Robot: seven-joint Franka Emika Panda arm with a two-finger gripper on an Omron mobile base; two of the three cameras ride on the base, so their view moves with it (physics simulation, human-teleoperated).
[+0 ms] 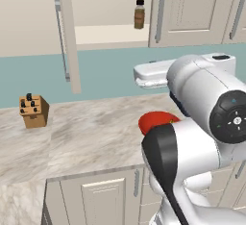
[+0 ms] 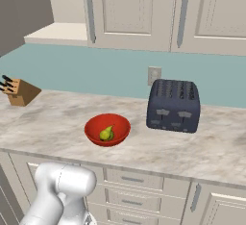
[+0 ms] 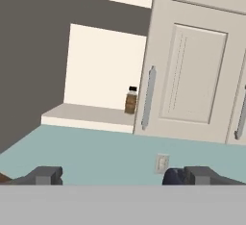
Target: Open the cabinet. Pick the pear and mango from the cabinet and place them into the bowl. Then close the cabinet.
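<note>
Hand view shows the gripper (image 3: 120, 176) with its two finger tips spread wide and nothing between them, aimed up toward the cabinet (image 3: 192, 70). The left cabinet door stands swung open; the right door is shut. On the pale shelf a brown bottle (image 3: 131, 100) stands just beside the edge of the shut door.

The pear (image 2: 106, 133) lies inside the red bowl (image 2: 107, 129) on the counter. The mango cannot be made out on the visible part of the shelf or in the bowl; it may sit behind the shut right door or deeper inside.

Risks, as a judgement:
- Reaching blind for the mango could knock the bottle off the shelf, since it stands near the likely entry path.
- The open door, edge-on in the left base view, could be struck if the arm swings left.
- Closing the cabinet before the mango is found would leave the task incomplete.

Nearby: a dark toaster (image 2: 173, 105) just right of the bowl, a knife block (image 2: 18, 91) well to the left.
</note>
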